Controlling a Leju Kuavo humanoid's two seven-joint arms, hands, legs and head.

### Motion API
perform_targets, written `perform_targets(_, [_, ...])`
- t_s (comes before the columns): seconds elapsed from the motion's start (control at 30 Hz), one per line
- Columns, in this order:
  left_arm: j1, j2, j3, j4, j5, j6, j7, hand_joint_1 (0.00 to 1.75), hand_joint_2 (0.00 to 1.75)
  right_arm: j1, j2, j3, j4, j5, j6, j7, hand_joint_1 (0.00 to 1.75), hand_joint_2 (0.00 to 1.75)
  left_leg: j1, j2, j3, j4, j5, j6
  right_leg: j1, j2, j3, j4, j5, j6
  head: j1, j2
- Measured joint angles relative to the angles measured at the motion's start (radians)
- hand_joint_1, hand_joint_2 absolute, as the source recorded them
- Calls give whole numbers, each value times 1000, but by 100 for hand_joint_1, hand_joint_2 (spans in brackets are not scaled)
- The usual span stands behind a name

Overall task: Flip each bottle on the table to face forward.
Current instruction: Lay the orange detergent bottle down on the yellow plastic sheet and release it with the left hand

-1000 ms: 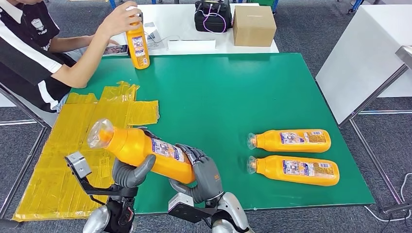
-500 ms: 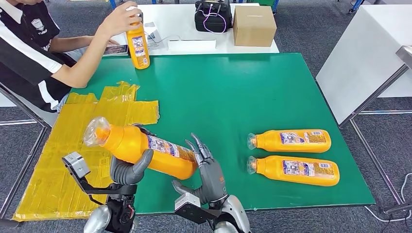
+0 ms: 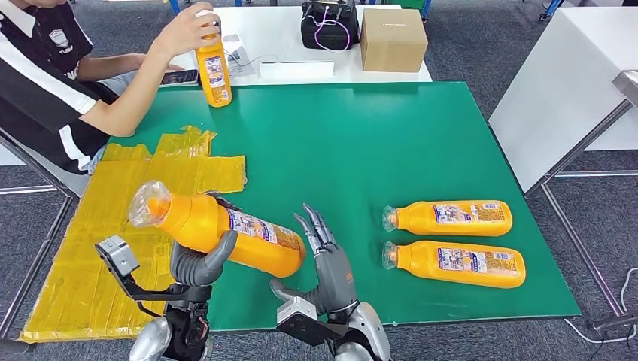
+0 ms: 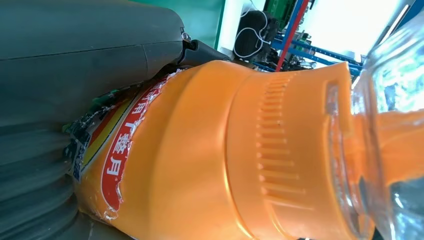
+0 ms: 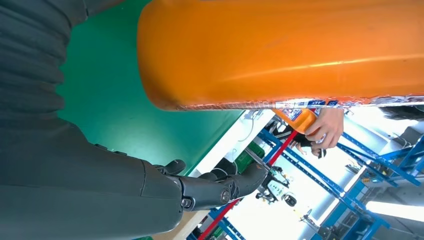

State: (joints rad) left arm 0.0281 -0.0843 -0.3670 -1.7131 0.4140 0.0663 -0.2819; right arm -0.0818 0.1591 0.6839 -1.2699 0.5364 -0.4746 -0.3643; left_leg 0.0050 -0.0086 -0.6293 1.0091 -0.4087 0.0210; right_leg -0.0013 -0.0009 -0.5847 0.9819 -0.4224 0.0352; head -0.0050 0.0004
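My left hand (image 3: pixel 197 265) grips an orange bottle (image 3: pixel 226 233) around its middle, thumb across the front, holding it above the near left part of the green table (image 3: pixel 353 143). The bottle lies nearly level, its clear cap (image 3: pixel 145 204) pointing toward the table's left edge and tilted slightly up, its flat base toward my right hand. From my left wrist, the ribbed orange shoulder (image 4: pixel 280 150) and a torn red label (image 4: pixel 117 160) sit close against my grey thumb.

My right hand (image 3: pixel 329 263) is spread and holds nothing, fingers (image 3: pixel 316 226) extended, just beside the bottle's base; whether they touch it I cannot tell. From my right wrist the orange base (image 5: pixel 280 55) hangs over the green surface.

Two more orange bottles lie on their sides near the right edge, parallel and close together, caps toward the table's middle: the farther one (image 3: pixel 448 217) and the nearer one (image 3: pixel 454 263), labels up.

Yellow sheeting (image 3: pixel 113 226) covers the left edge. At the far left corner a person's hand (image 3: pixel 183 30) holds a fourth orange bottle (image 3: pixel 213 71) upright.
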Motion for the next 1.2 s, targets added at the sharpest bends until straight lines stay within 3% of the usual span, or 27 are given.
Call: perform_targets(1.2, [-1,0,0,0,0,0,0,175,175,0,-4,0,-3,0,0,0,0,175,0,0,0,0,0,0,0,0,0,0,0,0,0,0])
